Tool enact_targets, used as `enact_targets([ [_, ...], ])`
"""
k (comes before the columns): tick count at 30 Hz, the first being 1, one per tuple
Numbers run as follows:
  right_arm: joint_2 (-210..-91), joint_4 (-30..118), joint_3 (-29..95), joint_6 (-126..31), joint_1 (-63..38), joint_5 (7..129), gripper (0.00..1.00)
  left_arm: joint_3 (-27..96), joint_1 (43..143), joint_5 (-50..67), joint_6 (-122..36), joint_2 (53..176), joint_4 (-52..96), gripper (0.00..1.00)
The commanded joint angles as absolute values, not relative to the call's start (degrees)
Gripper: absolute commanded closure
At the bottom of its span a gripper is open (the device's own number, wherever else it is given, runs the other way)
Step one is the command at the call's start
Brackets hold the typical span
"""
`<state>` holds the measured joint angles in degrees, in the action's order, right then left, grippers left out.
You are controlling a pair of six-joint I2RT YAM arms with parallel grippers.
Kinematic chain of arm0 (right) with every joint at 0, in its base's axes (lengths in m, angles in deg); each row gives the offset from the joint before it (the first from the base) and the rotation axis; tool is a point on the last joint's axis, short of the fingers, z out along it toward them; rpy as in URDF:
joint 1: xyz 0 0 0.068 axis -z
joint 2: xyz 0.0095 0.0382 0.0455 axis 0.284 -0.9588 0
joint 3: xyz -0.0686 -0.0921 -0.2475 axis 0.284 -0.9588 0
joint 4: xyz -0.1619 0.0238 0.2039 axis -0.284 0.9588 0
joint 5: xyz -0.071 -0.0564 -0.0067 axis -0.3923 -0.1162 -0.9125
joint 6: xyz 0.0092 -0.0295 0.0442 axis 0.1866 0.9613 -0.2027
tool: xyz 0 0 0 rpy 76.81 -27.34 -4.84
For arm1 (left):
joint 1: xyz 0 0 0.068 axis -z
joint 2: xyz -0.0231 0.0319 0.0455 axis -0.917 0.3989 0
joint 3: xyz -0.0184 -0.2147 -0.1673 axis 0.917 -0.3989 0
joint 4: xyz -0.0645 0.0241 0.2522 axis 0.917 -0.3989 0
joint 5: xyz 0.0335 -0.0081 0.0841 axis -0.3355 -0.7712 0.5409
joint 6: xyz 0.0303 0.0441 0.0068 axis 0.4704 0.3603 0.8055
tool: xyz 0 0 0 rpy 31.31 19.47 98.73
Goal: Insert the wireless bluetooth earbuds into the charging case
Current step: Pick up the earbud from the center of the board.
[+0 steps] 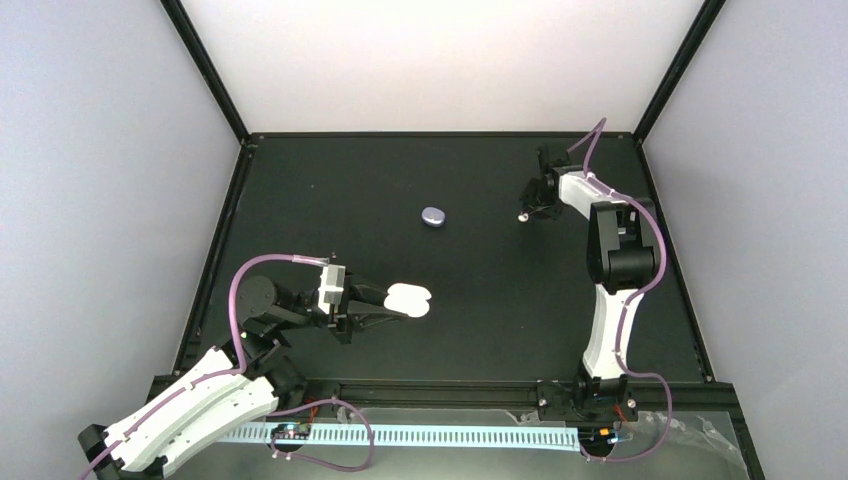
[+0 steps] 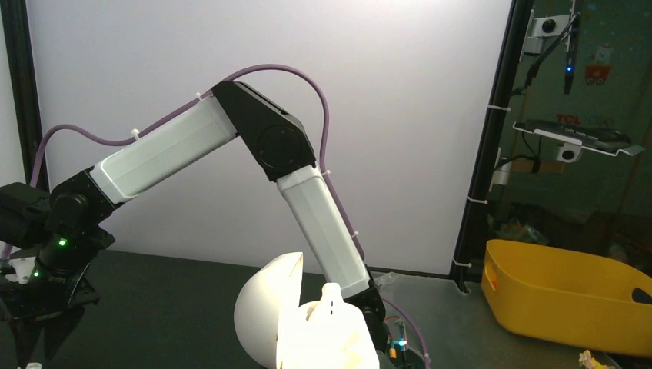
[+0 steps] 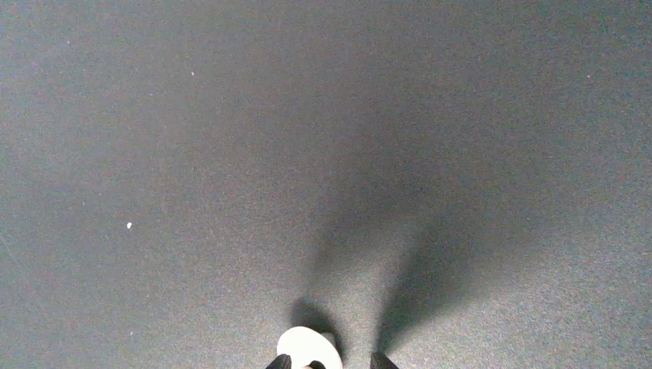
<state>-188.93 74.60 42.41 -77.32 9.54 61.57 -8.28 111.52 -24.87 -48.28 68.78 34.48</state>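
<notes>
My left gripper (image 1: 385, 304) is shut on the open white charging case (image 1: 409, 300) at the near left of the mat. In the left wrist view the case (image 2: 265, 319) fills the bottom middle, lid up, with a white earbud (image 2: 330, 301) standing in it; the fingers themselves are out of frame. Far right, my right gripper (image 1: 527, 208) points down at a white earbud (image 1: 521, 216). At the bottom edge of the right wrist view that earbud (image 3: 307, 346) lies between the two fingertips (image 3: 281, 361), against the left one, with a gap to the right one. Whether it is gripped does not show.
A closed purple case (image 1: 433, 216) lies mid-table on the black mat (image 1: 300, 220). Black frame posts stand at the table's back corners. Past the table, the left wrist view shows the right arm (image 2: 315, 207) and a yellow bin (image 2: 565, 296).
</notes>
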Motion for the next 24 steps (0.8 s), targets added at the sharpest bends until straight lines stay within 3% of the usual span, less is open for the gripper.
enact_targets([
  [1, -189.7, 77.3, 43.8, -76.4, 9.2, 60.4, 0.75, -8.4, 111.8, -25.3, -47.9, 68.2, 36.0, 0.99],
  [24, -192.1, 80.8, 48.0, -72.8, 5.9, 60.2, 0.84, -8.6, 111.8, -25.7, -48.4, 68.0, 36.7, 0.98],
])
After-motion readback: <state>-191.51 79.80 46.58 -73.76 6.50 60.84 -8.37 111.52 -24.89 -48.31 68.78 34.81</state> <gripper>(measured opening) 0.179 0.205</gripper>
